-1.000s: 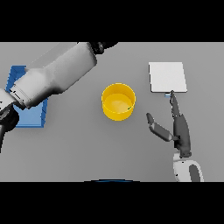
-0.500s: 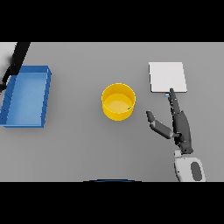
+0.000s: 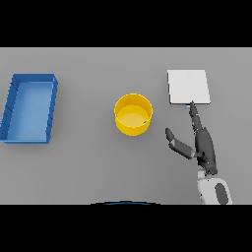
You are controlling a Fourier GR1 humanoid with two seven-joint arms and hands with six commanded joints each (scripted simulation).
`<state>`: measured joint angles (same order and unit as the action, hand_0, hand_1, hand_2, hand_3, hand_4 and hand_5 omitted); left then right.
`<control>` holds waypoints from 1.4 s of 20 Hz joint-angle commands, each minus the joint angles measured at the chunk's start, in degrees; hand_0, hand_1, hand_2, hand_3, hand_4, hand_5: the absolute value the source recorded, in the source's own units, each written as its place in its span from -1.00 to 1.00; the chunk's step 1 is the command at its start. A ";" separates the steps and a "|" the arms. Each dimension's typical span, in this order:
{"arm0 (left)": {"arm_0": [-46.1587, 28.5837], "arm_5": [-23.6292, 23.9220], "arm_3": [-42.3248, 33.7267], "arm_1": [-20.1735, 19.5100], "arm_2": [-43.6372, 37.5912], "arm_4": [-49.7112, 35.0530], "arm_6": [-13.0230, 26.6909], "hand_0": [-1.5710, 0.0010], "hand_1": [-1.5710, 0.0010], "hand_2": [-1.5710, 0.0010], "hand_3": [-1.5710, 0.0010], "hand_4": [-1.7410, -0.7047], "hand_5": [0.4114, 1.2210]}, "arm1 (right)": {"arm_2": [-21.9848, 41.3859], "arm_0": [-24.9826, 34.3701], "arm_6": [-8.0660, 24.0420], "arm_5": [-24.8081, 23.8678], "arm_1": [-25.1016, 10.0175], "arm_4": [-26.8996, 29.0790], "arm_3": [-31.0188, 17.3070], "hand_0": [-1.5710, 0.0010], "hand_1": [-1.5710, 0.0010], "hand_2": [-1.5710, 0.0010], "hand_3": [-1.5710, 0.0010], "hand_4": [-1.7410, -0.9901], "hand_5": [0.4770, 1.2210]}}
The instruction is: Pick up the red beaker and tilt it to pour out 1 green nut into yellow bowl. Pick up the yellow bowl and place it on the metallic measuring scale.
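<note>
The yellow bowl (image 3: 133,114) stands on the grey table near the middle, with a small green nut (image 3: 145,121) inside it at the right wall. The metallic measuring scale (image 3: 188,86), a pale square plate, lies at the back right. My right hand (image 3: 201,142) rests open to the right of the bowl, fingers straight and pointing at the scale's front edge, thumb spread toward the bowl. It touches neither. No red beaker shows. My left hand is out of the picture.
A blue rectangular bin (image 3: 29,108) sits at the left side of the table, well apart from the bowl.
The left arm, which reached over the blue bin, has withdrawn to the left and left the view. The right hand has barely moved.
</note>
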<state>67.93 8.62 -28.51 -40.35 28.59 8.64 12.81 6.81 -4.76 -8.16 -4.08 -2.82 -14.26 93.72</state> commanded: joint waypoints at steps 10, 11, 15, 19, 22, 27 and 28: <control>-29.12 16.02 -30.84 -6.97 1.11 -11.94 16.51 -1.00 -1.00 -1.00 -0.85 -1.00 1.00 | 0.77 -0.01 0.56 0.51 -0.46 -0.68 0.55 1.00 1.00 1.00 1.00 0.39 -0.50; -30.49 17.25 -32.42 -7.04 1.44 -12.56 17.49 -1.00 -1.00 -1.00 -0.88 -1.00 1.00 | 0.88 0.22 0.99 0.43 -0.67 -1.12 0.86 1.00 1.00 1.00 1.00 0.40 -0.50; -32.88 20.12 -34.47 -7.22 3.15 -13.70 19.17 -1.00 -1.00 -1.00 -0.95 -1.00 0.86 | 1.10 -0.45 0.44 0.41 -0.67 -1.21 1.65 1.00 1.00 1.00 1.00 0.40 -0.49; -34.14 19.97 -35.38 -8.26 6.18 -14.02 20.99 -1.00 -1.00 -1.00 -0.98 -0.86 0.23 | 1.16 -0.93 -0.88 0.38 -0.64 -1.37 0.74 1.00 1.00 1.00 1.00 0.43 -0.49; -35.36 12.70 -38.99 -10.43 6.45 -16.40 20.81 -0.86 -0.50 -0.51 -0.44 -0.01 -0.03 | 0.70 -0.67 -0.28 0.35 -0.49 -0.68 0.50 1.00 1.00 1.00 1.00 0.47 -0.50; -34.98 3.99 -40.82 -12.30 6.66 -20.21 21.20 0.39 0.51 0.50 0.53 0.67 -0.26 | 1.21 -1.55 0.28 -0.34 -0.43 -1.84 1.77 1.00 1.00 1.00 1.00 0.48 -0.49; -35.30 3.55 -40.43 -12.36 6.42 -20.63 20.36 0.51 0.61 0.60 0.62 0.72 -0.29 | 1.45 -2.11 -0.36 -0.10 -0.31 -1.65 2.16 1.00 1.00 1.00 1.00 0.48 -0.49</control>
<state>32.60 12.17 -68.93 -52.72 35.00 -11.99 33.19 8.27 -6.89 -8.64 -4.16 -3.12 -15.91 95.88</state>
